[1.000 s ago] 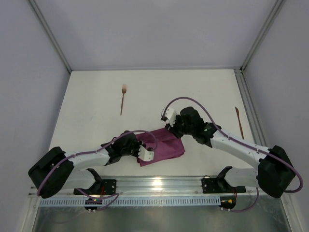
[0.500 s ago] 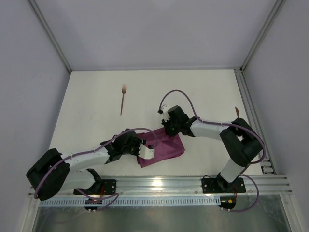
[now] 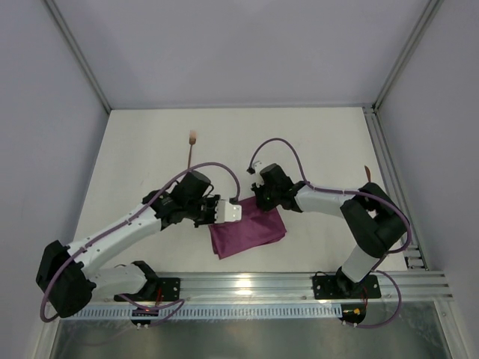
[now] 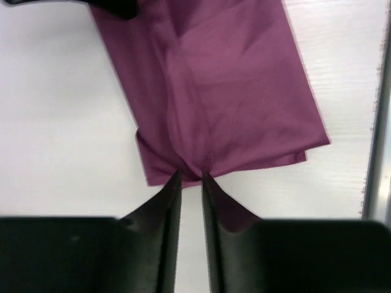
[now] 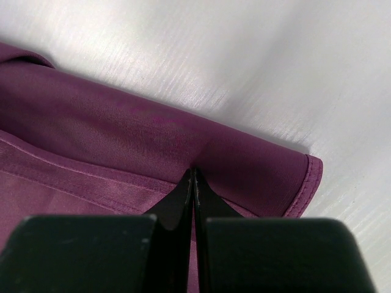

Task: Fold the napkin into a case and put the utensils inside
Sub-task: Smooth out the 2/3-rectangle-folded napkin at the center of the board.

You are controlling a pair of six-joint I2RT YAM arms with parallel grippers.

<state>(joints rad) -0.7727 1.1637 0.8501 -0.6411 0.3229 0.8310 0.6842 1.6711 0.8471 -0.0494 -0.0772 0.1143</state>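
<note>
**Right Gripper Pinches Folded Napkin, Utensils Lie Well Apart**

From the top camera, the magenta-purple napkin (image 3: 251,232) lies folded into a rough rectangle on the white table (image 3: 150,149), near the metal rail (image 3: 247,284) at the front edge. The left gripper (image 3: 221,218) hovers above the cloth at its upper-left corner, and the right gripper (image 3: 259,202) meets it along the upper edge. From this height the fingertips sit under the wrists, so no grip can be judged here. The fork (image 3: 191,151) lies far back on the left, its pale head pointing away, with its lower handle crossed by the left arm's cable (image 3: 196,167). The second utensil (image 3: 366,170) shows only as a copper-brown tip behind the right arm's elbow (image 3: 372,217).

The left wrist camera shows the napkin from above. The left gripper (image 4: 190,176) hovers above the napkin (image 4: 232,91) at its nearest edge, with a small gap between the fingers (image 4: 168,207). Overlapping layers show across the cloth. A dark shape (image 4: 116,6) touches the far corner, and the rail (image 4: 376,122) runs down the right edge.

The right wrist camera looks low along the cloth. The right gripper (image 5: 193,176) is clamped on a rounded fold of the napkin (image 5: 122,122), its fingers (image 5: 177,204) pressed together. A stitched hem runs left of the fingers, and bare table (image 5: 244,61) lies beyond.
</note>
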